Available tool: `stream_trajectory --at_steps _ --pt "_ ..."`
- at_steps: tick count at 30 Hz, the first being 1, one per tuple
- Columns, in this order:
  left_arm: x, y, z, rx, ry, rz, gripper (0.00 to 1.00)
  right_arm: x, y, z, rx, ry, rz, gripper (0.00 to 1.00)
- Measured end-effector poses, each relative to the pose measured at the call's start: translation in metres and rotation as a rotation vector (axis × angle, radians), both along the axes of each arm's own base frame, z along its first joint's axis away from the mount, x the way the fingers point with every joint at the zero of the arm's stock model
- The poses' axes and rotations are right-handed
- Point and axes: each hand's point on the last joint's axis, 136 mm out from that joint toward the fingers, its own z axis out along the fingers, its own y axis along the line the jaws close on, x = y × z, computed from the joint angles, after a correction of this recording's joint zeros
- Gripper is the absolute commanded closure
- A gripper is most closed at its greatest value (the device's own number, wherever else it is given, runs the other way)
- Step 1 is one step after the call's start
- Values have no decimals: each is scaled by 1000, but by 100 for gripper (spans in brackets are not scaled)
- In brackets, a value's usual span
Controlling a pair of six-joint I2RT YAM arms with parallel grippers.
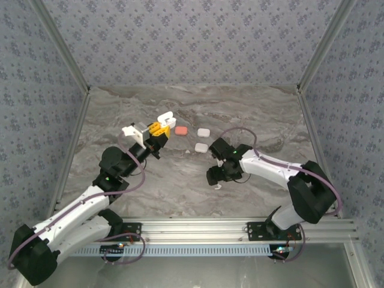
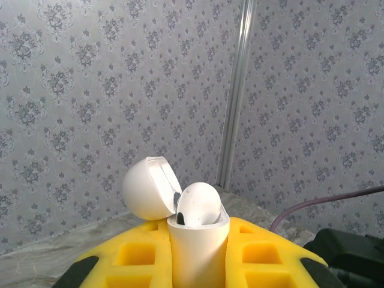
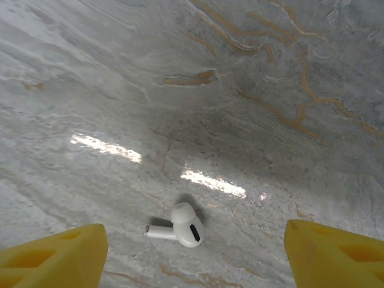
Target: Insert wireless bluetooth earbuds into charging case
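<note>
The glossy white stemmed earbud (image 3: 180, 227) lies on its side on the grey marble-patterned table (image 3: 240, 90), with its stem pointing left in the right wrist view. I judge it featherlight, hard and slippery, apt to skate away or squirt out of a pinch, so I'd take it gently across the rounded head. The right gripper (image 3: 193, 258) hangs over it, yellow jaws spread wide, one on each side, touching nothing. Well apart to the left, the left gripper (image 1: 157, 129) pinches the rounded white charging case (image 2: 198, 240) upright by its body, lid flipped back, with one bud apparently seated inside.
</note>
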Motion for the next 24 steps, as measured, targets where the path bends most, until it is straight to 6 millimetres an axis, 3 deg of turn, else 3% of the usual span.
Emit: stream_trajectory --at_steps 13,24 --pt "0 0 0 0 1 0 100 -7 0 -23 -133 11 58 21" --pt "0 0 0 1 1 1 100 -12 -7 -25 -166 30 57 29"
